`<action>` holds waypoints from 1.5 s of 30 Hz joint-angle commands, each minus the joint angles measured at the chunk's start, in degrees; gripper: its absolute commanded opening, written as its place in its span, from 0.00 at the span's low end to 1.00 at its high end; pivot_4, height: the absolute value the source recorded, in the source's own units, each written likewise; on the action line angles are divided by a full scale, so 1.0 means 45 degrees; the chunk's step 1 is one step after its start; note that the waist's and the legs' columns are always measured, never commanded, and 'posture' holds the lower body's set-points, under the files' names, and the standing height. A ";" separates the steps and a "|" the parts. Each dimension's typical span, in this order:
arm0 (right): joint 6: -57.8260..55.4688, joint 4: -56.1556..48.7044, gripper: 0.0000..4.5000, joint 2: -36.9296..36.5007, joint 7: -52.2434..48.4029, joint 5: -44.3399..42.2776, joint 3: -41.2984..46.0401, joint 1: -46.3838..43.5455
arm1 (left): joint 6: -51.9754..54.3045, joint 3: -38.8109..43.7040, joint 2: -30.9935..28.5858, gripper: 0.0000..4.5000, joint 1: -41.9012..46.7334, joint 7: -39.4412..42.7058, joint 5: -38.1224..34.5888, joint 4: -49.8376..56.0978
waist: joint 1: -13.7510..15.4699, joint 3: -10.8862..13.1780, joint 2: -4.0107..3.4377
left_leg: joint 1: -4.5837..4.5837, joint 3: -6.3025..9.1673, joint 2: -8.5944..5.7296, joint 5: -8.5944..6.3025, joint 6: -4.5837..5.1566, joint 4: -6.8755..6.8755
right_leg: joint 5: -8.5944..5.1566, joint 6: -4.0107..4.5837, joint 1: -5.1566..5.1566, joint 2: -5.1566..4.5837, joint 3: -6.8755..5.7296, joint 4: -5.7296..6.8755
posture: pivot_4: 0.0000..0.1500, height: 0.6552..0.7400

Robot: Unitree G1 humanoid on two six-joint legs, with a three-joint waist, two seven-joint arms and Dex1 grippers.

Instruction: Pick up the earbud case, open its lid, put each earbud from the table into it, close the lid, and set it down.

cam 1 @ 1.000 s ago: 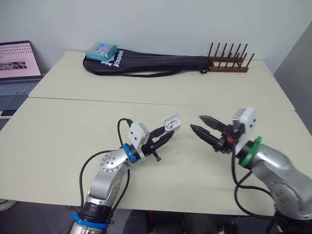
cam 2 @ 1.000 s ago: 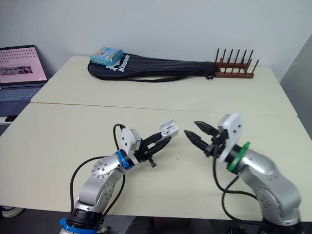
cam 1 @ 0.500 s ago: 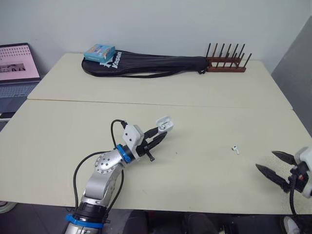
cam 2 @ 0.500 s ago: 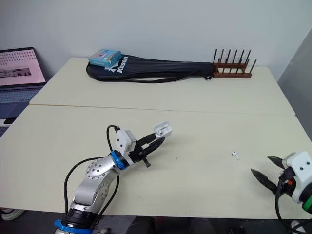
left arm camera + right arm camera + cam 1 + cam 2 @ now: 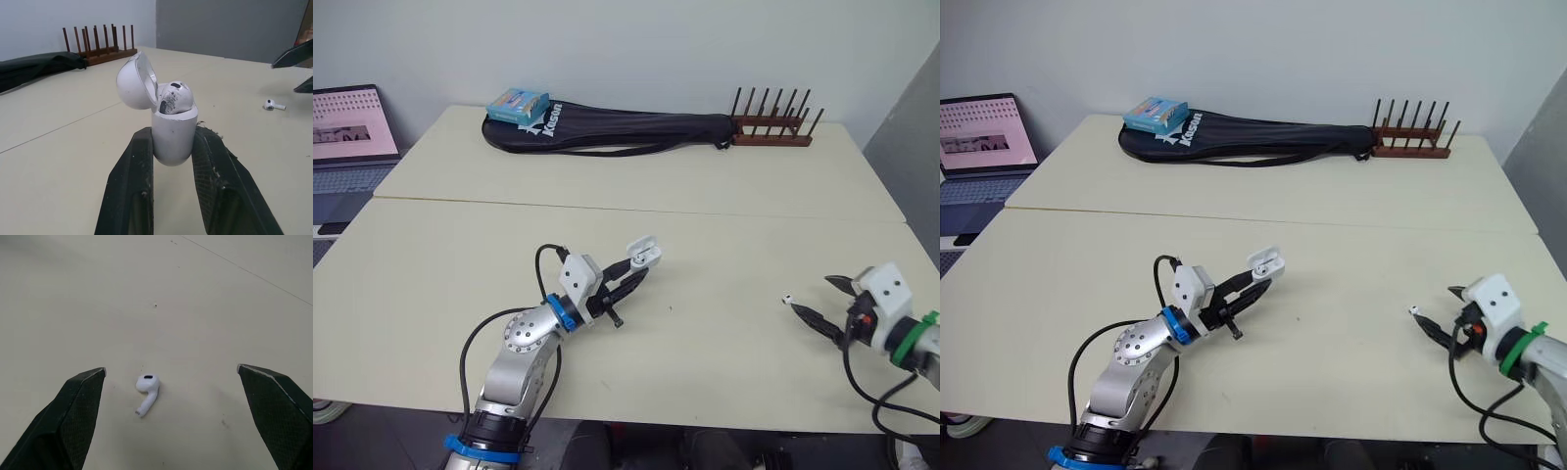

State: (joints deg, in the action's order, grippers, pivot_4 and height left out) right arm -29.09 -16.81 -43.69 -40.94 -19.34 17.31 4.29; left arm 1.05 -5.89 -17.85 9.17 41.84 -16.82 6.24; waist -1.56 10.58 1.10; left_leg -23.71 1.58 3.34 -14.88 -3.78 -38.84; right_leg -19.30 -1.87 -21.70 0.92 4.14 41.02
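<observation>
Held a little right of centre in the lower half of the left eye frame, the earbud case (image 5: 644,252) is white and has its lid (image 5: 136,81) swung back on the hinge. One earbud (image 5: 176,96) already rests in its mouth, with its rounded head showing above the rim. The left gripper (image 5: 631,272) grasps the case by its lower body. In the left wrist view the two black fingers (image 5: 134,166) press against opposite sides of the shell, closed down to the width of the case, and it appears to be held slightly off the table (image 5: 705,206). A second earbud (image 5: 146,392) lies loose on the tabletop, right of centre in the lower part of the frame and well apart from the case. The right gripper (image 5: 169,368) reaches in from the lower right corner with its fingers spread wide. It holds nothing, and the loose earbud lies between the two tips, clear of both in the right wrist view. Along the upper part of the frame, at the far side of the table, a long black racket bag (image 5: 626,127) stretches across. A blue box (image 5: 517,102) rests on its left end and a wooden peg rack (image 5: 773,125) stands at its right end. An open laptop (image 5: 347,132) sits at the far left edge.
</observation>
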 commanded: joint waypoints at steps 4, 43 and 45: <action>-0.0478 0.1096 1.00 0.0499 0.0530 0.0251 -0.0883 -0.0967 | -0.0136 0.0063 0.0007 0.16 -0.0069 -0.0117 -0.0006 0.0570 | 0.0016 -0.0001 -0.0001 | -0.0002 0.0013 0.0007 0.0000 0.0000 0.0001 | 0.0000 0.0000 0.0000 0.0003 -0.0012 0.0002 | 1.00 0.44; 0.8576 0.4577 0.09 -0.5483 -0.8664 0.2208 -0.2365 0.0699 | 0.0714 0.0136 -0.0271 0.16 -0.1817 -0.0794 -0.0081 0.2369 | -0.0051 0.0006 0.0002 | 0.0115 -0.0023 0.0011 -0.0002 0.0003 -0.0005 | -0.0005 -0.0011 0.0102 0.0003 0.0015 -0.0010 | 1.00 0.44; 0.8981 0.4975 0.09 -0.5444 -0.8897 0.2283 -0.2605 0.0407 | 0.0763 0.0192 -0.0336 0.16 -0.1823 -0.0785 -0.0105 0.2419 | -0.0046 0.0006 0.0002 | 0.0121 -0.0020 0.0015 -0.0002 0.0003 0.0002 | -0.0002 -0.0004 0.0106 0.0004 0.0013 -0.0010 | 1.00 0.44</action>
State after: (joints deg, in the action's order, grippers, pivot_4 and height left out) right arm 9.13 4.50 -67.38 -79.65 -9.66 6.04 6.97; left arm 4.80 -5.78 -18.93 0.69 38.33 -16.72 14.25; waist -1.76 10.61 1.11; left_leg -23.17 1.49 3.41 -14.89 -3.77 -38.83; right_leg -19.31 -1.89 -21.21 0.94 4.19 40.98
